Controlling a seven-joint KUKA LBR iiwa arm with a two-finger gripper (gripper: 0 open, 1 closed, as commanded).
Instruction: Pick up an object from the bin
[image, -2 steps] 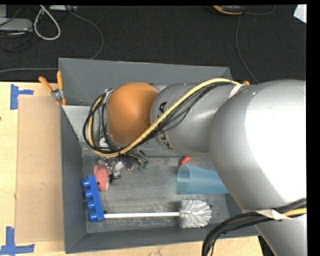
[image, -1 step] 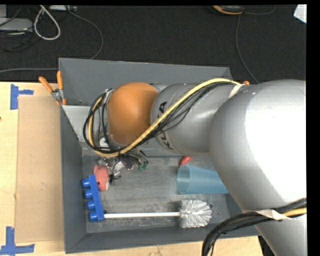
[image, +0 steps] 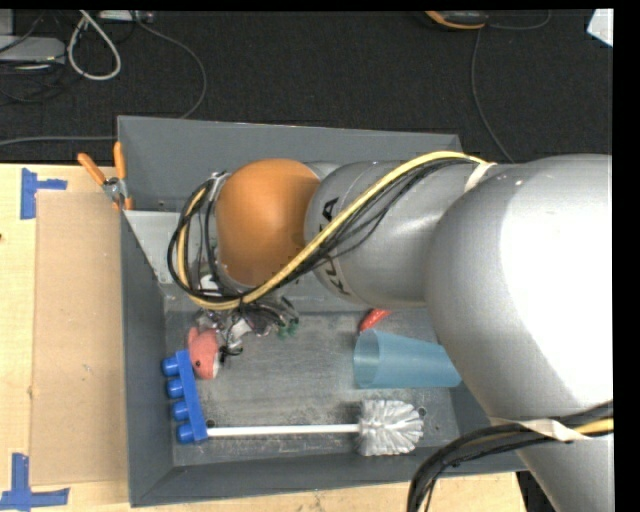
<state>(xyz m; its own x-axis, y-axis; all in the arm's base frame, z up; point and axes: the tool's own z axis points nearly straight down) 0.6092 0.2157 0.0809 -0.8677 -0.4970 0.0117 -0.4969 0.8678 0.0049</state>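
My gripper (image: 238, 324) hangs low over the bin's left part, mostly hidden under the arm's orange cover. A small pink rounded thing (image: 205, 353) lies just below and left of it, touching or nearly touching the gripper's tip. A bottle brush lies along the bin's front: its white handle ends at a knobbly blue thing beside the pink thing, and its white bristle head (image: 390, 426) points right.
A light blue cone-shaped cup (image: 400, 362) lies on its side at the bin's right. A small red thing (image: 373, 319) peeks out from under the arm behind it. The arm covers the bin's back and right side.
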